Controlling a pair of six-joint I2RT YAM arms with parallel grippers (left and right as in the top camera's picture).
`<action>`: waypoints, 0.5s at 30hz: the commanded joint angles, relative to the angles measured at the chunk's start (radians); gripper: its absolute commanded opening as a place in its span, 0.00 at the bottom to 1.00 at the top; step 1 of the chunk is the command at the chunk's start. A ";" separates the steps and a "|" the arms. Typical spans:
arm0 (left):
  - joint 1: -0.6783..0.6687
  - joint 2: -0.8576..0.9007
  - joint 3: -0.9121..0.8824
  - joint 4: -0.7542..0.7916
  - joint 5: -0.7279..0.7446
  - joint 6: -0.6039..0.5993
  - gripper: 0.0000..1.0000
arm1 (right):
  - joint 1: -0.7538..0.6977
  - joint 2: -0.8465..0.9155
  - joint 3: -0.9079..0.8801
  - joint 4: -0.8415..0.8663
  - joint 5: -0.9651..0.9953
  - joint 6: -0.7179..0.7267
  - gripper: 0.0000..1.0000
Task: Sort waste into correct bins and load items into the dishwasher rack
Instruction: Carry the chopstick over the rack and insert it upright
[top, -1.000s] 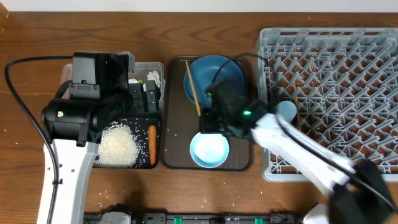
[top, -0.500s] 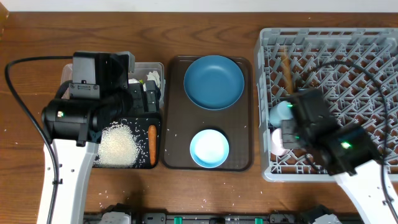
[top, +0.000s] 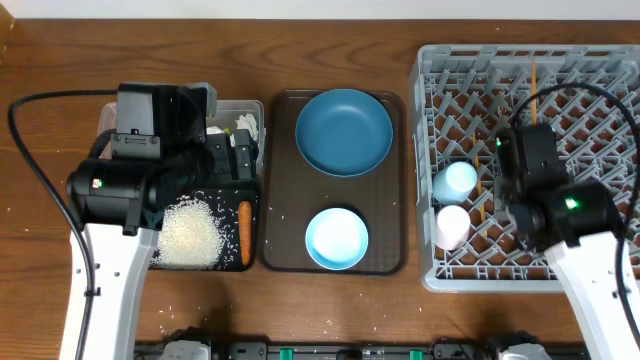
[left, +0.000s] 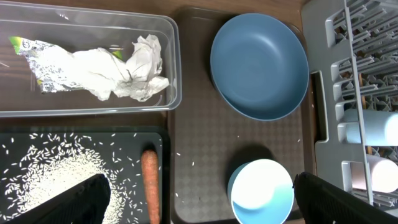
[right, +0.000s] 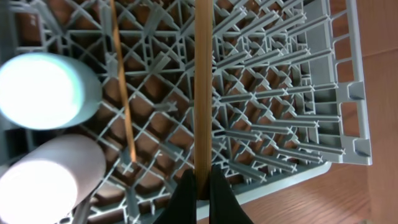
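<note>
From above: the gray rack (top: 600, 60) sits at the right of the desk (top: 150, 50). A light blue cup (top: 457, 180) & a pink cup (top: 450, 226) lie in its left side, the pink one nearer. A loose chopstick (top: 483, 195) lies in the rack just right of the cups. The R arm (top: 560, 205) is over the rack, w/ the other chopstick (top: 534, 80) poking out on its far side. In the middle is a brown tray (top: 283, 200) w/ the big blue dish (top: 343, 130) far & the light blue bowl (top: 337, 240) near. At left the L arm (top: 130, 185) is over a clear tub (top: 228, 106) & a black tray (top: 230, 250). Rice (top: 190, 235) & a carrot (top: 245, 232) are in the black tray.

L wrist cam: the L pincer (left: 202, 186) is spread wide & holds nothing. White tissue (left: 134, 71) & a green-yellow wrapper (left: 28, 50) lie in the clear tub. Rice & carrot are in the black tray below it. Dish & bowl are on the brown tray. The rack edge w/ both cups is at right.

R wrist cam: the R pincer (right: 200, 186) is pressed together, pinching the other chopstick over the rack grid. The loose chopstick lies on the grid to its left, beside the cups.
</note>
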 joint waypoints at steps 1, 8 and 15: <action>0.005 0.001 0.002 -0.002 -0.010 -0.002 0.96 | -0.016 0.047 0.004 0.018 0.029 -0.015 0.01; 0.005 0.001 0.002 -0.002 -0.010 -0.002 0.96 | -0.019 0.167 0.004 0.065 0.029 -0.030 0.01; 0.005 0.001 0.002 -0.002 -0.010 -0.002 0.96 | -0.041 0.275 0.004 0.078 0.029 -0.038 0.01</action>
